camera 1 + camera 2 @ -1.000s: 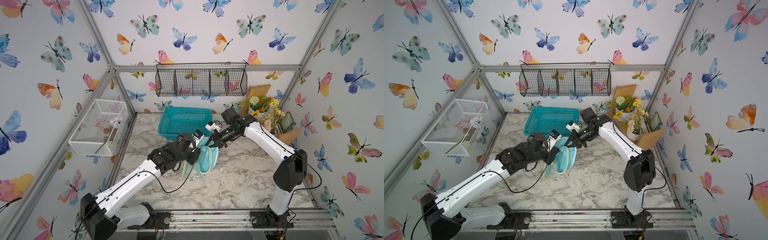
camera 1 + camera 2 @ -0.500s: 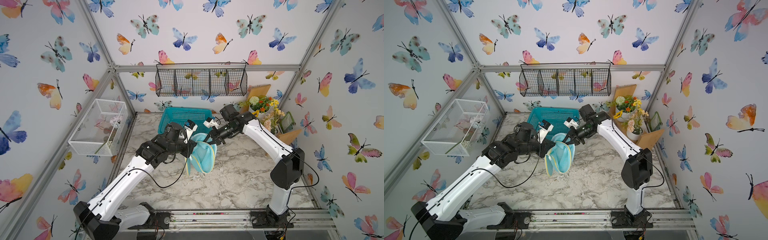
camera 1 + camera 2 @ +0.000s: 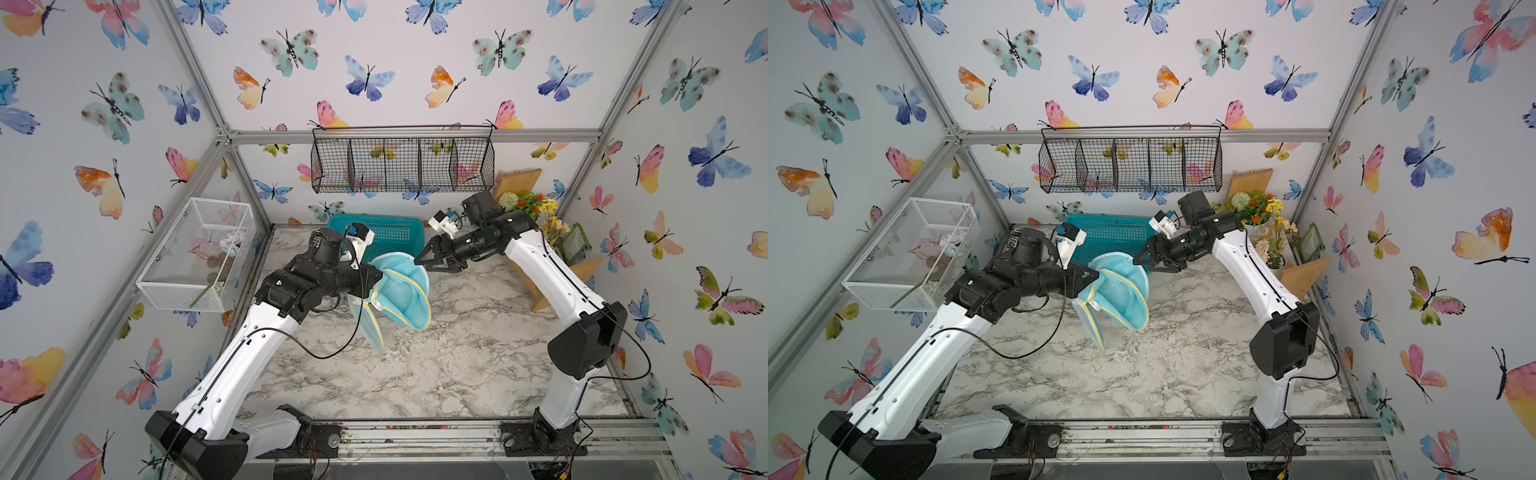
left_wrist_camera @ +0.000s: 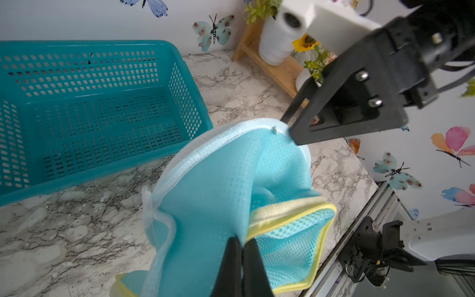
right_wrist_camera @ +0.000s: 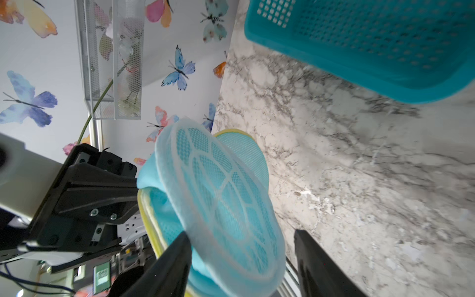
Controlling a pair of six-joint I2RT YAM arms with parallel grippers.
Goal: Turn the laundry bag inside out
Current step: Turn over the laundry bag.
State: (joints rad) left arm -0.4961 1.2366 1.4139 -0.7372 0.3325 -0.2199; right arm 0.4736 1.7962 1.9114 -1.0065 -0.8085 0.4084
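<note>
Jaws of the right gripper point(image 3: 423, 262), clamped on the fabric a second ago, now stand apart, while the left gripper point(image 4: 241, 248) has drawn the laundry bag point(image 3: 401, 291) up and toward its own side. That left pincer is pinched shut on a fold of turquoise mesh beside the yellow piping, and the bag hangs from it over the marble table point(image 3: 436, 374), in front of the teal basket point(image 3: 386, 233). It looks light, limp and floppy, likely to sag and twist; the piped rim seems the firmest hold. In the right wrist view the ribbed round end sits between the spread fingers; whether one touches its white edge, and where the opening lies, is unclear.
</note>
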